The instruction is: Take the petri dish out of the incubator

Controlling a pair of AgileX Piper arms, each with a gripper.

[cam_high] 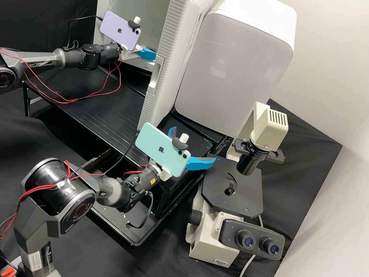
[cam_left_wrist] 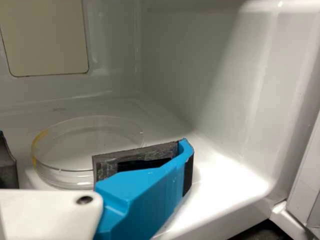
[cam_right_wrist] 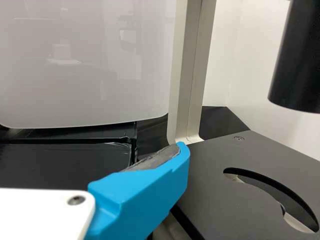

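The dish (cam_left_wrist: pixel 85 147) lies inside the incubator (cam_high: pixel 237 52), not yet gripped. The left gripper (cam_high: pixel 145 53) is spread open at it, and the right gripper (cam_high: pixel 193 146) is open outside the incubator. Grasping and lifting out remain.

Bench (cam_high: pixel 96 264): black cloth, lower left to centre.
On bench: ribbed black platform (cam_high: pixel 101 112), centre left; white microscope (cam_high: pixel 214 242), lower right.
On platform: white incubator (cam_high: pixel 237 52), top centre.

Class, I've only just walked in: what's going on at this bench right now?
The left arm has its pincer inside the open incubator, fingers open beside the petri dish, which lies flat on the chamber floor, not yet lifted. The right pincer hangs open and empty by the microscope stage.
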